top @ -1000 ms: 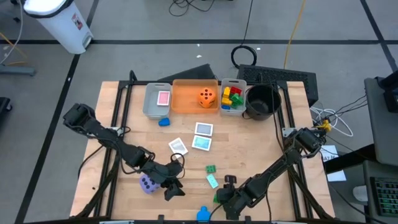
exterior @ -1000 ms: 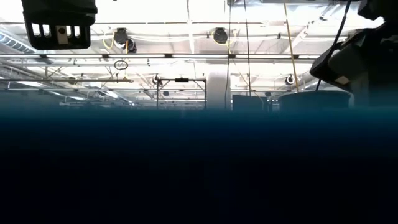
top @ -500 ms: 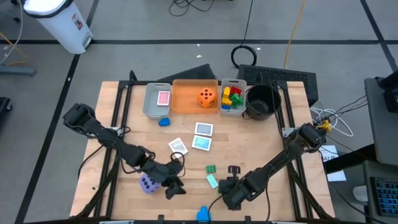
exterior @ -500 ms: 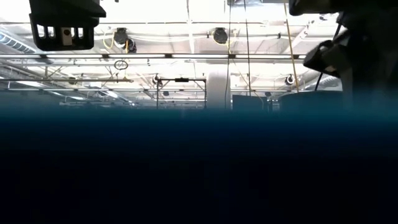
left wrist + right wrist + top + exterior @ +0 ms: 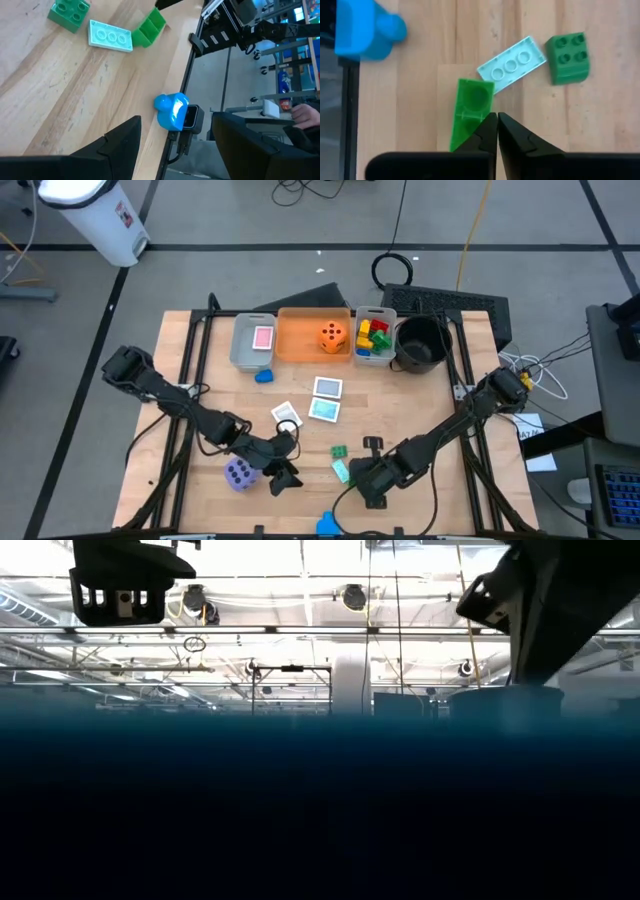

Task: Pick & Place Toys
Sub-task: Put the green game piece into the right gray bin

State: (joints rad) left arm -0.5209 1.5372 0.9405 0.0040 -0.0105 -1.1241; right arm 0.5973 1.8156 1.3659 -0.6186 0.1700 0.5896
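Roughly halfway through sorting, I'd say. Far across the tabletop [image 5: 200, 380] from both arms, the bins are partly filled: a picture card sits in the grey bin [image 5: 251, 340], the orange die [image 5: 332, 335] in the orange bin [image 5: 312, 335], and a heap of bricks in the small bin [image 5: 372, 335].

Left to do: the purple die [image 5: 238, 474] just beside my left end effector [image 5: 283, 477], which hangs with its fingers apart and nothing in them. Two picture cards [image 5: 325, 398] and a third one [image 5: 287, 416] lie farther out, plus a blue piece [image 5: 263, 375] near the grey bin.

My right end effector [image 5: 497, 131] is clenched shut with nothing between the fingers, as far as I can tell. The green wedge brick [image 5: 469, 111] sits right at its fingertips, the pale mint brick [image 5: 511, 64] just past that and the green square brick [image 5: 567, 57] beyond. So this grab looks like a miss to me.
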